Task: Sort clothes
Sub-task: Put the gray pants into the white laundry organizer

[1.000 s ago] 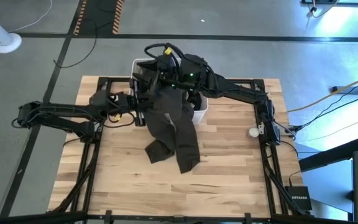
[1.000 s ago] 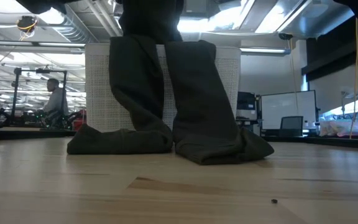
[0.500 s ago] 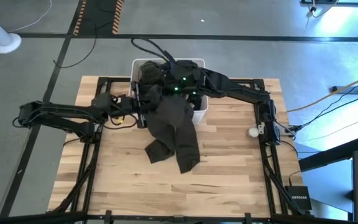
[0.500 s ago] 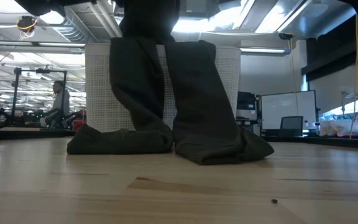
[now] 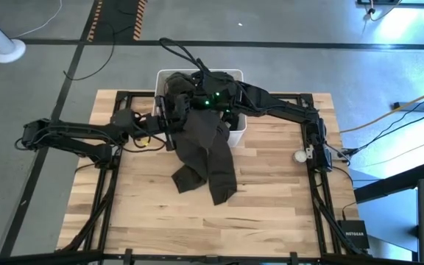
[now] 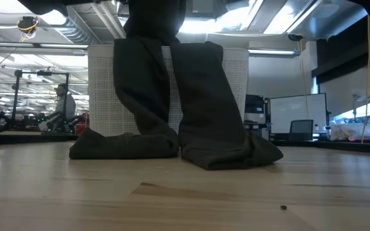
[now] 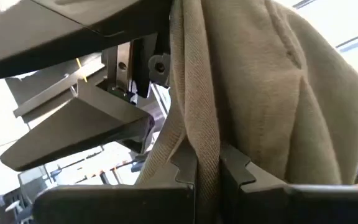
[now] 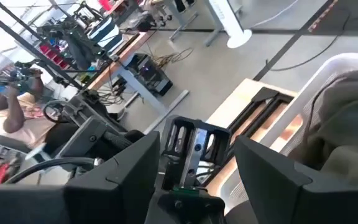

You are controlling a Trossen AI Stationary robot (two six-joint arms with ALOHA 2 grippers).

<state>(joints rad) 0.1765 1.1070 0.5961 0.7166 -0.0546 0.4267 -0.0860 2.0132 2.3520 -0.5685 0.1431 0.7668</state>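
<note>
One olive garment (image 5: pixel 206 151) drapes from the bin (image 5: pixel 235 135) onto my worktop (image 5: pixel 271 199); left gripper (image 7: pixel 207 171) clenches it, right gripper (image 5: pixel 186 94) released above the bin, whose contents are partly hidden.

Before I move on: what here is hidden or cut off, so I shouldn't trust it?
- High view: bin contents, partly hidden by both arms and the olive garment.
- Low view: garment's top and both end effectors, cut off by the upper edge.
- Right wrist view: right end effector open; whether cloth is under it is unclear.
- Other clothes: more dark cloth visible in the bin.
</note>
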